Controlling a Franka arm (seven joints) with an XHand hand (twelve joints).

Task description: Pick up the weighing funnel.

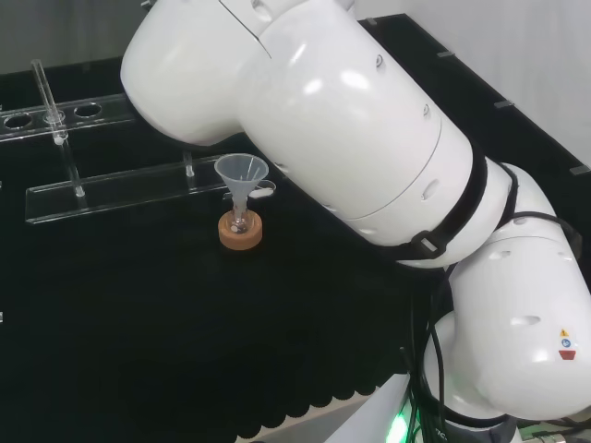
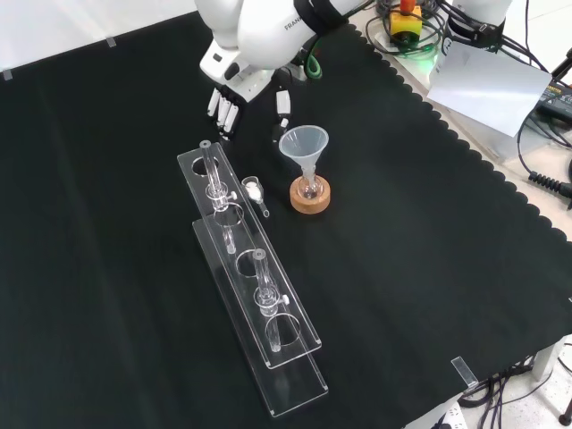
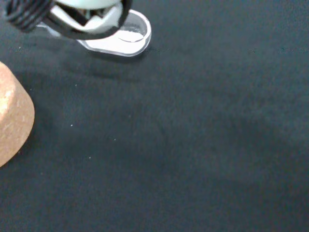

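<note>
The weighing funnel (image 2: 254, 189), a small clear scoop with a short stem, lies on the black cloth between the test tube rack (image 2: 234, 234) and the cork ring (image 2: 310, 197). In the head view the weighing funnel (image 1: 264, 191) peeks out just beside the arm's link. The hand (image 2: 234, 96) hangs above the cloth, farther off than the scoop in the front view, with its fingers (image 2: 223, 113) relaxed and holding nothing. In the wrist view the weighing funnel (image 3: 124, 39) lies partly behind a blurred part of the hand (image 3: 79, 14).
The big funnel (image 2: 304, 145) stands mouth up in a small flask on the cork ring (image 1: 241, 232), close to the scoop. A clear rack (image 1: 120, 189) with tubes stands alongside. The arm's white links (image 1: 351, 120) cover the head view's right.
</note>
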